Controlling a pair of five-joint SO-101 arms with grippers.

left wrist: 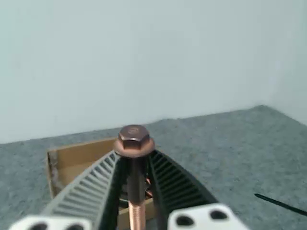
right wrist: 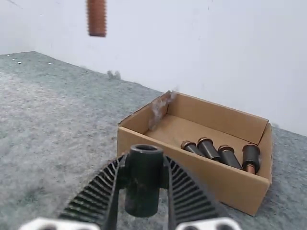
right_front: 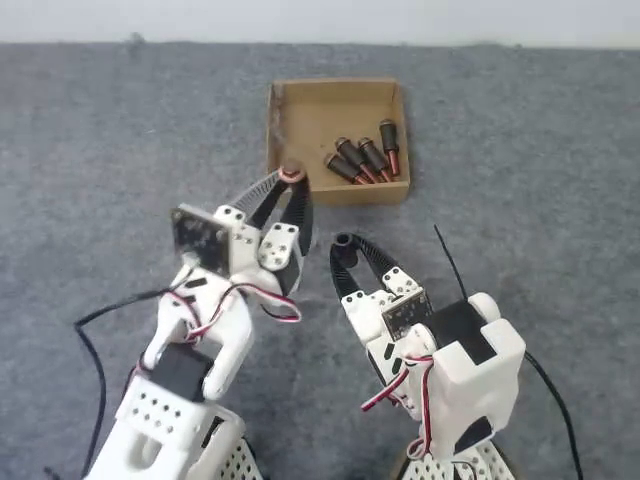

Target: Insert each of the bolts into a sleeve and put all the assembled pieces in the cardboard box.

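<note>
Cardboard box (right_front: 315,120) on grey carpet (right_front: 520,180) holds four assembled pieces (right_front: 365,160), lying side by side against its front-right corner. Left gripper (right_front: 292,181) jaws pinch a copper bolt (left wrist: 134,142) by the shank, head up, just at the box's front-left corner. Right gripper (right_front: 346,245) jaws clamp a black sleeve (right wrist: 144,179) upright, in front of the box, near the bolt.

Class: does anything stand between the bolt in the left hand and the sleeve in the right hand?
Nothing visible does: open air lies between the bolt and the sleeve; the cardboard box sits beyond the sleeve.
</note>
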